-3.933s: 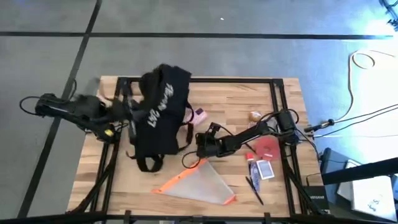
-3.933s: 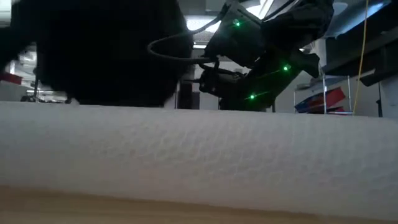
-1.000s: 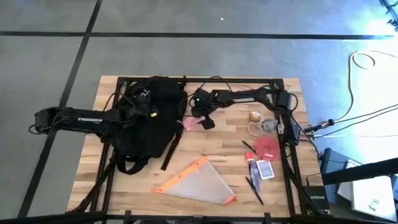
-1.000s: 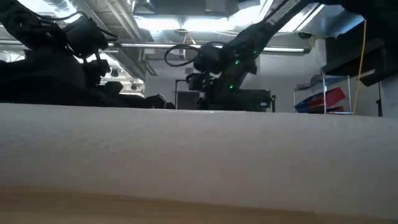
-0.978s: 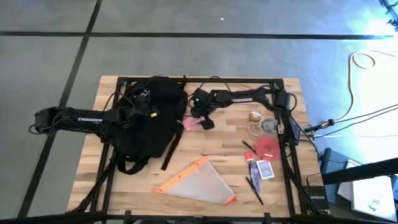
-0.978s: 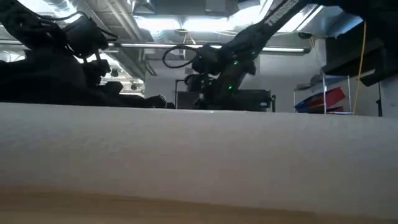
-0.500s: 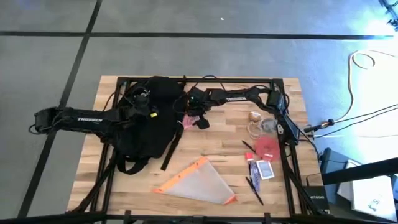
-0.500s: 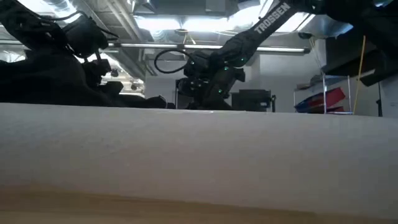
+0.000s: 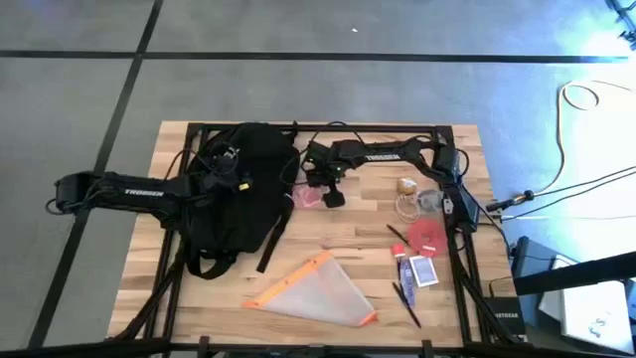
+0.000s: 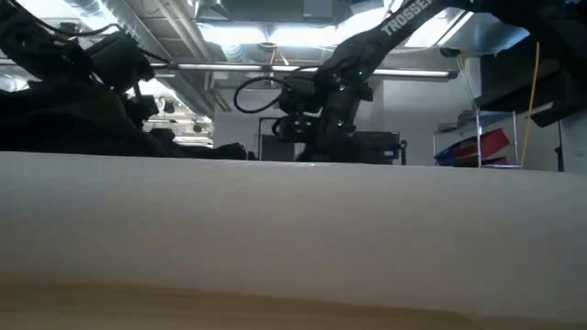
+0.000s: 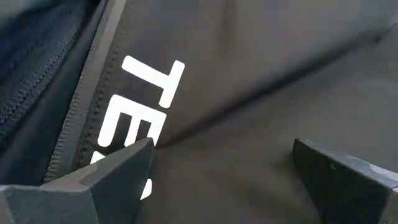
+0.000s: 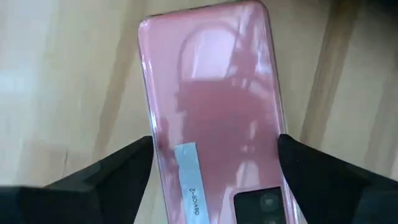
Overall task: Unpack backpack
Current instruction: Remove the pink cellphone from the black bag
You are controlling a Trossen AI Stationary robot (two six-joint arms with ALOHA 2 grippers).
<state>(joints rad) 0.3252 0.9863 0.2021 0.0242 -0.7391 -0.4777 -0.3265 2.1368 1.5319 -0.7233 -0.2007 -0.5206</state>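
Observation:
The black backpack (image 9: pixel 248 199) lies flat on the table's left half, its white lettering (image 11: pixel 155 93) facing up. My left gripper (image 9: pixel 227 171) hovers open just over that fabric (image 11: pixel 249 74), with nothing between its fingers. A pink phone (image 9: pixel 308 199) sits right of the backpack, back face up, and my right gripper (image 9: pixel 320 191) is down on it. In the low view the right gripper (image 10: pixel 316 137) shows at centre. The phone is hidden there. My right gripper pinches the pink phone across its width, one finger on each long edge (image 12: pixel 163 146), near the camera end. The fingers (image 12: pixel 118 174) come from above, pointing down, and lie across the phone. The phone stays level over the wood; I cannot tell whether it is lifted clear.
A translucent pouch with orange trim (image 9: pixel 313 293) lies near the front edge. Small items sit at the right: a red piece (image 9: pixel 429 234), a card box (image 9: pixel 422 270), pens (image 9: pixel 405 298) and a clear object (image 9: pixel 422 199). Black frame rails (image 9: pixel 447 179) border the table.
My right gripper has swung a little toward the backpack and back toward the table's right. The pink phone shifted with it. The backpack has stayed where it was.

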